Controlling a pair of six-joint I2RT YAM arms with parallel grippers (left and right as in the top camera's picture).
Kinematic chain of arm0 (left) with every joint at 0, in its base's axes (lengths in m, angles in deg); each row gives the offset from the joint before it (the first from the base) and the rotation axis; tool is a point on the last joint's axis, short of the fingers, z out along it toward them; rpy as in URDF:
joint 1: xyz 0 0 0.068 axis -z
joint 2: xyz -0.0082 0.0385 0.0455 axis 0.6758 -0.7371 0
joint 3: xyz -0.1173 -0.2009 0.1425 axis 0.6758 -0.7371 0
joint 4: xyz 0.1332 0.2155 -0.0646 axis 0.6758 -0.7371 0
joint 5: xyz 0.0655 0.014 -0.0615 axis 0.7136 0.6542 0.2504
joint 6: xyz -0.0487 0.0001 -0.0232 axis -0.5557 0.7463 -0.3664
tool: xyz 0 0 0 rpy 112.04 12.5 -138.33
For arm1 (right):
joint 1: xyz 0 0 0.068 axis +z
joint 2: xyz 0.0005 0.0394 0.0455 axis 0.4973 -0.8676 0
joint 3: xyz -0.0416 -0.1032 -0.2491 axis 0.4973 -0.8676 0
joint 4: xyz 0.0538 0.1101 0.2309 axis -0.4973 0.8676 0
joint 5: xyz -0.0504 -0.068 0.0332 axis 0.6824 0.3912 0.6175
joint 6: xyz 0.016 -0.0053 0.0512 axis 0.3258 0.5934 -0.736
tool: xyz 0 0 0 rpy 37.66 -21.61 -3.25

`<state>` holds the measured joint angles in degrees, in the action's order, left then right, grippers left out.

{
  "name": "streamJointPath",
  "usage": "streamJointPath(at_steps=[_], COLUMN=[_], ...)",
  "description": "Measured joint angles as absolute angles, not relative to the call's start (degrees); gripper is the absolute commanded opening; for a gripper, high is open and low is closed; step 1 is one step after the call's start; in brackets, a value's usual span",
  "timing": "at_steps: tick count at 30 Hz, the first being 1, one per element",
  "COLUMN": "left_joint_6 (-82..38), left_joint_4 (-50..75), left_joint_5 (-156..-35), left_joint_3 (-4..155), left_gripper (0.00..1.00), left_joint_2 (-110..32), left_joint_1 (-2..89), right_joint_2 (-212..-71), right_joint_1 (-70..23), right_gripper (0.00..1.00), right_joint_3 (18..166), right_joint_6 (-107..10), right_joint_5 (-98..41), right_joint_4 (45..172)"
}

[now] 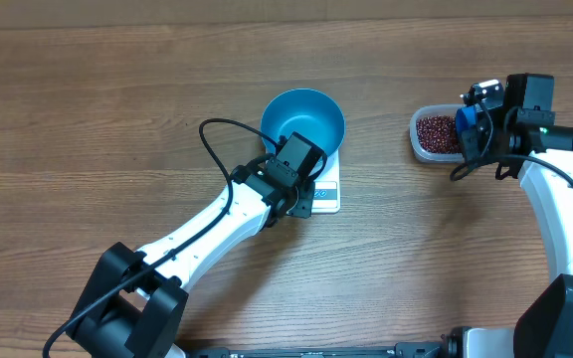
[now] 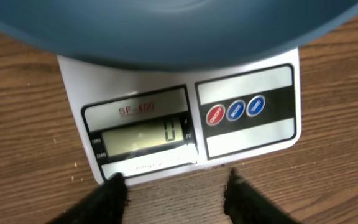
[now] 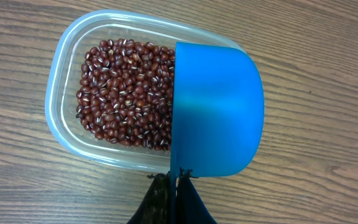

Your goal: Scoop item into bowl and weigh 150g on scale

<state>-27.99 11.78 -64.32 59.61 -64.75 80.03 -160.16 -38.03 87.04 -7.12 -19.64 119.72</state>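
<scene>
The blue bowl (image 1: 304, 121) stands on the white scale (image 1: 325, 192) at mid-table; in the left wrist view the bowl's (image 2: 179, 28) underside fills the top above the scale (image 2: 247, 140), whose display reads 0. My left gripper (image 2: 178, 186) is open just in front of the scale's display edge, with bare wood between its fingers. The item, red-brown beans (image 3: 126, 93), lies in a clear tub (image 3: 64, 74) at the right. My right gripper (image 3: 176, 180) is shut on the handle of a blue scoop (image 3: 216, 106) held over the tub's right end.
The clear tub (image 1: 436, 134) sits at the right of the wooden table, apart from the scale. The left arm (image 1: 197, 234) stretches diagonally from the front left; the right arm (image 1: 565, 199) comes in along the right edge.
</scene>
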Motion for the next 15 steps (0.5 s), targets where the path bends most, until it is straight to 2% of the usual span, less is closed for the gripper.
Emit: streamJointPath(at_steps=[7,15], left_joint_6=[-27.66,-27.66], left_joint_4=[11.14,9.74], left_joint_5=[-64.39,-64.39], left_joint_3=[59.61,59.98], left_gripper=[1.0,1.0], left_joint_2=[-64.77,-64.75], left_joint_1=[80.03,80.01], right_joint_2=[-160.16,-160.16], right_joint_1=[-38.03,-38.03], right_gripper=[0.04,0.03], right_joint_3=[87.04,87.04], right_joint_6=[-7.12,-7.12], right_joint_5=[-19.62,-19.62], right_joint_4=[119.76,119.63])
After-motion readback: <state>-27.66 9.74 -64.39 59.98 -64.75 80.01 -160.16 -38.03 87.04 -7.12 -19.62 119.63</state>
